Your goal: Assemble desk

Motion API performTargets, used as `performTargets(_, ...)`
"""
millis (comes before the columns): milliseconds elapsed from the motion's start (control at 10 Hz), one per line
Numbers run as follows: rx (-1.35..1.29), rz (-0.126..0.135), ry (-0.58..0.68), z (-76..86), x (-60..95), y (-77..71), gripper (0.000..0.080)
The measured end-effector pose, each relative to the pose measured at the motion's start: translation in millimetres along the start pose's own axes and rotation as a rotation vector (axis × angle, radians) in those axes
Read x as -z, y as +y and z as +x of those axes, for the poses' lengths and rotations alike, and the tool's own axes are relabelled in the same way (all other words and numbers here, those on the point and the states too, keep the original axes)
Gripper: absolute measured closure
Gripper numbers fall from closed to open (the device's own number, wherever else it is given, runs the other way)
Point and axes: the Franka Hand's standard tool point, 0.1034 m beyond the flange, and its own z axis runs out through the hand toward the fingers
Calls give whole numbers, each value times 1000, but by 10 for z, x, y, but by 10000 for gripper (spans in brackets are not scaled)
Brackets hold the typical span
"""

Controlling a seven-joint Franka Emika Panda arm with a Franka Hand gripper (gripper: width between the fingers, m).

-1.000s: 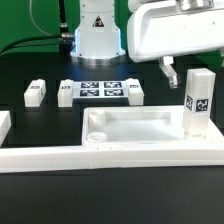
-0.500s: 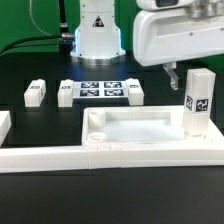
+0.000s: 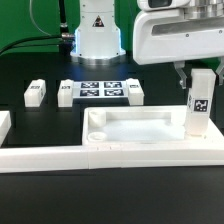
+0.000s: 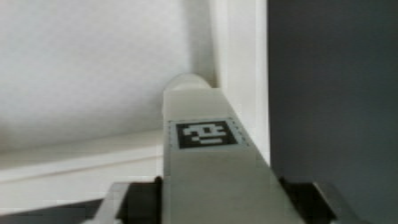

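The desk's white rimmed tabletop [image 3: 135, 111] lies flat in the middle of the black table. One white leg block [image 3: 200, 100] with a black-and-white tag stands upright at the tabletop's end on the exterior view's right. My gripper [image 3: 195, 74] reaches down over its top. In the wrist view the leg [image 4: 214, 140] fills the space between the dark fingers [image 4: 139, 205], which press on both its sides, so the gripper [image 4: 217, 207] is shut on it. Three more leg blocks [image 3: 35, 93] [image 3: 67, 93] [image 3: 135, 92] lie behind the tabletop.
The marker board [image 3: 100, 90] lies between the loose leg blocks, in front of the robot's base [image 3: 97, 35]. A long white border rail [image 3: 100, 157] runs along the front of the tabletop. Another white piece [image 3: 4, 125] shows at the exterior view's left edge.
The gripper has turned in place over the upright leg block. Its jaws, open before, have closed on the block's sides.
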Motion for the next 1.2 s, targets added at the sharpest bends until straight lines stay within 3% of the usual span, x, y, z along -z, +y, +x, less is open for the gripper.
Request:
performTargets(200, -108, 1, 2, 2, -3, 5, 497)
performTargets(500, -566, 15, 28, -56, -23, -19, 503)
performTargets(600, -768, 31, 17, -66, -30, -44, 503)
performTargets(700, -1005, 82, -10, -42, -35, -33, 503)
performTargets(800, -1110, 108, -33, -26, -31, -10, 503)
performTargets(1100, -1038, 110, -28, -31, -34, -23, 494)
performTargets(1200, -851, 128, 9, 27, -27, 36, 293)
